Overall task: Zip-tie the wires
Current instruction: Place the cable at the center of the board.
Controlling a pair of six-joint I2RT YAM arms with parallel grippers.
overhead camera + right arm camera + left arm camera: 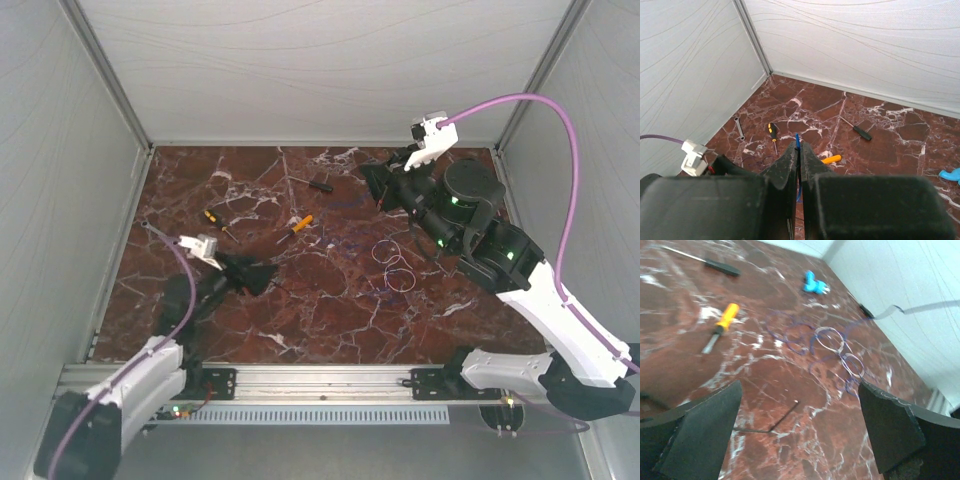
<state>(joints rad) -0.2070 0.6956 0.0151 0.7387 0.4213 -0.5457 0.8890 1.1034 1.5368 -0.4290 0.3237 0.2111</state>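
Advance wide-open left pincer (800, 386) onto wires (832, 342) just ahead, gather loops low; hold thin blue strip (797, 138) firm in closed right pincer (800, 146).

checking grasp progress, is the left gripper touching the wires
Apart. In the left wrist view the left gripper is open and the wires lie well ahead of it on the table.

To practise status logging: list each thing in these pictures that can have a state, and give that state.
left tool, open, empty, low over the table.
right tool, shut on a thin blue strip.
wires, loose loops lying on the table, not tied.
orange-handled screwdriver, lying flat, nothing touching it.
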